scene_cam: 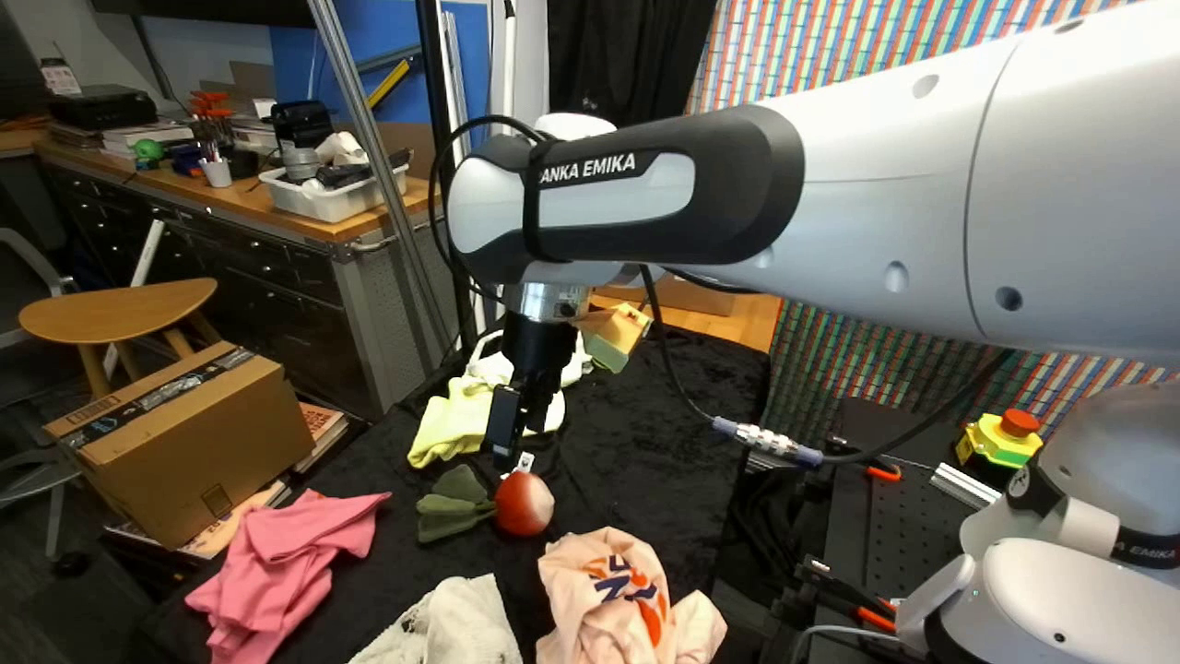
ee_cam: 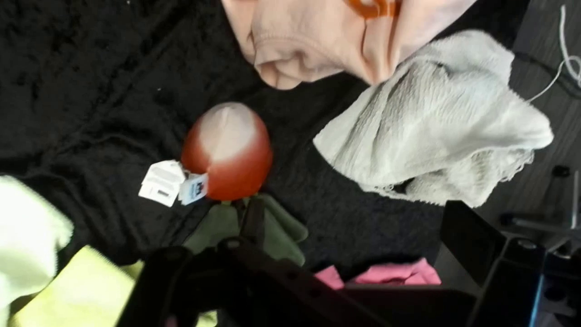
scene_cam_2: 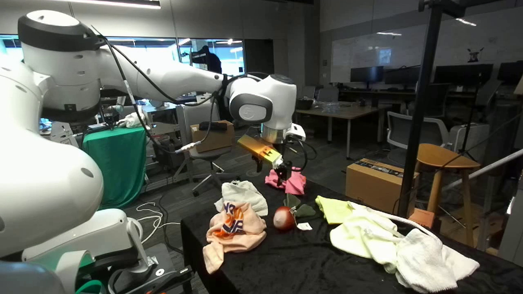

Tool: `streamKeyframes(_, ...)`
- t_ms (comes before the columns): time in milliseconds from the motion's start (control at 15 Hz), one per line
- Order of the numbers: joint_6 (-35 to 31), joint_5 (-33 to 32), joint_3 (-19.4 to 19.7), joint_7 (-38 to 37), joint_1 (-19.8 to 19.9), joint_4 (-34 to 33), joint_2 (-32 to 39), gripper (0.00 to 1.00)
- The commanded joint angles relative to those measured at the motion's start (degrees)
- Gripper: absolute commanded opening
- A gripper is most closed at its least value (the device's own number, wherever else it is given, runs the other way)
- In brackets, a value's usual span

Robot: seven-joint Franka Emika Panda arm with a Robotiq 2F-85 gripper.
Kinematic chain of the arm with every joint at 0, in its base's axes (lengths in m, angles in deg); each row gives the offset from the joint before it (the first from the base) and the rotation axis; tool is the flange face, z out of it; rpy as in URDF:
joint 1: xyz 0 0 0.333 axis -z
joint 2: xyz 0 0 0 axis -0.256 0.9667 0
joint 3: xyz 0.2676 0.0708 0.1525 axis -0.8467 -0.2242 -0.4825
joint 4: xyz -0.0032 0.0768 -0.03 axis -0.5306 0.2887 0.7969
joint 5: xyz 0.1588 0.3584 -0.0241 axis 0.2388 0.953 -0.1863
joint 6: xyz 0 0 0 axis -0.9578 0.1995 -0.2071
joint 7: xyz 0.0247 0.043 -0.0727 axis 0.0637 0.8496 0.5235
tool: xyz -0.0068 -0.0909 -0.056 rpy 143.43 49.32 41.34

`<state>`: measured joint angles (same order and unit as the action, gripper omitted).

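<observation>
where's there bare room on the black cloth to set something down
Widest: the black cloth bordered by the peach cloth, the radish toy and the pile of yellow and white cloths. Narrower: the strip between the radish toy and the white knit cloth. Crowded: where the peach and knit cloths lie close, and within that pile.

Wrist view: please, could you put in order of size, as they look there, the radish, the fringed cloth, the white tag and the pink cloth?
1. Fringed cloth
2. Radish
3. Unsure: pink cloth and white tag; their visible areas look alike, and the pink cloth is partly hidden.
</observation>
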<state>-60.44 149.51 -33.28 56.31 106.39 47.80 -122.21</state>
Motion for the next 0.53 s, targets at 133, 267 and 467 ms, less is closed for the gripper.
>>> streamKeyframes(133, 4.31, -6.77, -3.66, 4.46, 1.21, -6.84, 0.34, 1.0)
streamKeyframes(267, 2.11, -5.91, -5.8, 5.13, 1.53, -9.59, -1.18, 1.0)
streamKeyframes(467, -0.4, -3.93, -8.69, 5.31, 1.74, -13.15, -2.98, 1.0)
